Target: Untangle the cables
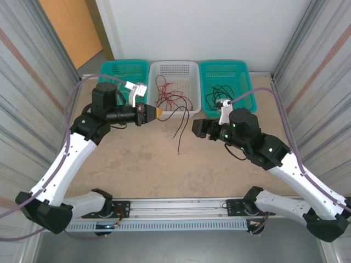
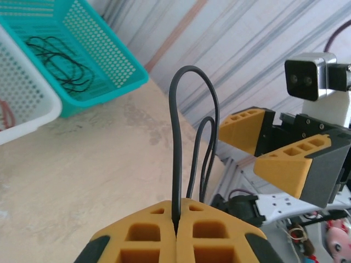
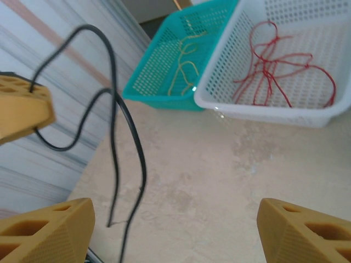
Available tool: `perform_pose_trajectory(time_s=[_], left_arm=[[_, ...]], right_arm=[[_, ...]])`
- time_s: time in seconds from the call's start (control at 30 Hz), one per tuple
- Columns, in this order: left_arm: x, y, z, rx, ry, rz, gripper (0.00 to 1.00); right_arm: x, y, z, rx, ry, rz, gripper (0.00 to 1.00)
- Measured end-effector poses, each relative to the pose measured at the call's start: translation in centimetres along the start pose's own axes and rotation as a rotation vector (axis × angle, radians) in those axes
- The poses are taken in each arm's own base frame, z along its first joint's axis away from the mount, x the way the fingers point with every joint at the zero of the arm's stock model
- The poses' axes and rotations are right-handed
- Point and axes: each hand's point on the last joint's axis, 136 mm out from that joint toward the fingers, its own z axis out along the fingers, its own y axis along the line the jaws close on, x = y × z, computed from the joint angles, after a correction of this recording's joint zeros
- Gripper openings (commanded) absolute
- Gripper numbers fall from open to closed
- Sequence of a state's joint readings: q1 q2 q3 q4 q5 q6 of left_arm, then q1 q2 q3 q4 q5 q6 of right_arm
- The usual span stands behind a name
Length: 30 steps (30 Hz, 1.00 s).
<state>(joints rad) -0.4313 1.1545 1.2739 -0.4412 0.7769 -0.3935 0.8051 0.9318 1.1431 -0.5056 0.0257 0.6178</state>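
- Partly done, judging by the far edge: pale yellow cables (image 3: 184,60) lying in the left teal basket (image 1: 123,70), black cables (image 2: 60,63) lying in the right teal basket (image 1: 241,76).
- Not yet sorted out: red cables (image 3: 271,68) knotted together in the white basket (image 1: 174,70) between those two.
- Clenched tight on a single black cable (image 2: 175,137) with the left gripper (image 2: 176,224), just near of the white basket and raised above the table (image 1: 137,159).
- Looped up out of the shut jaws, then hanging down with the loose end near or on the tabletop; apparently free of the red knot, though hard to confirm.
- Released and spread wide on the other side: right gripper (image 3: 175,224), just right of the hanging cable, grasping nothing.
- Left to do, most likely: moving the held black cable to the right basket, then teasing the red ones apart.
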Motion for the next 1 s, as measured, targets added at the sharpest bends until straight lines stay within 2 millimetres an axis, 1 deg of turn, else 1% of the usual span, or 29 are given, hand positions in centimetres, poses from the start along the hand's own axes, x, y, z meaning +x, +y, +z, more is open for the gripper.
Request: perform_pose_trajectory(time_s=[0.13, 0.23, 0.27, 0.33, 0.37, 0.43, 0.6, 0.7, 0.8, 0.87, 0.9, 1.0], left_arm=[[0.0, -0.5, 0.0, 0.03, 0.004, 0.001, 0.0], [0.1, -0.7, 0.0, 0.046, 0.008, 0.002, 0.0], [0.1, -0.8, 0.0, 0.051, 0.01, -0.001, 0.0], [0.2, -0.8, 0.0, 0.053, 0.012, -0.001, 0.0], [0.3, -0.8, 0.1, 0.052, 0.013, -0.003, 0.0], [0.4, -0.7, 0.1, 0.049, 0.018, -0.006, 0.0], [1.0, -0.8, -0.3, 0.041, 0.031, -0.008, 0.0], [1.4, -0.9, -0.5, 0.038, 0.039, -0.004, 0.0], [1.7, -0.9, -0.7, 0.034, 0.049, -0.003, 0.0], [1.7, -0.7, -0.7, 0.029, 0.05, -0.004, 0.0], [1.7, -0.6, -0.8, 0.025, 0.049, -0.005, 0.0], [1.6, -0.2, -1.1, 0.012, 0.043, -0.01, 0.0]], right_arm=[[-0.8, 1.3, 0.0, -0.042, 0.002, -0.029, 0.75], [-1.2, 2.0, 0.5, -0.053, 0.012, -0.04, 0.7], [-1.5, 2.2, 0.8, -0.052, 0.014, -0.049, 0.67], [-2.1, 2.5, 1.4, -0.042, 0.013, -0.061, 0.56], [-2.3, 2.5, 1.9, -0.029, 0.014, -0.075, 0.53], [-2.7, 2.4, 2.6, -0.008, 0.02, -0.084, 0.51], [-3.2, 2.5, 4.4, 0.027, 0.039, -0.112, 0.37], [-3.4, 2.6, 5.3, 0.035, 0.052, -0.128, 0.26], [-3.4, 2.6, 5.7, 0.045, 0.065, -0.138, 0.17], [-3.3, 2.5, 5.8, 0.048, 0.07, -0.142, 0.03], [-3.3, 2.5, 5.7, 0.047, 0.073, -0.146, 0.0], [-3.3, 2.7, 5.7, 0.039, 0.073, -0.155, 0.0]])
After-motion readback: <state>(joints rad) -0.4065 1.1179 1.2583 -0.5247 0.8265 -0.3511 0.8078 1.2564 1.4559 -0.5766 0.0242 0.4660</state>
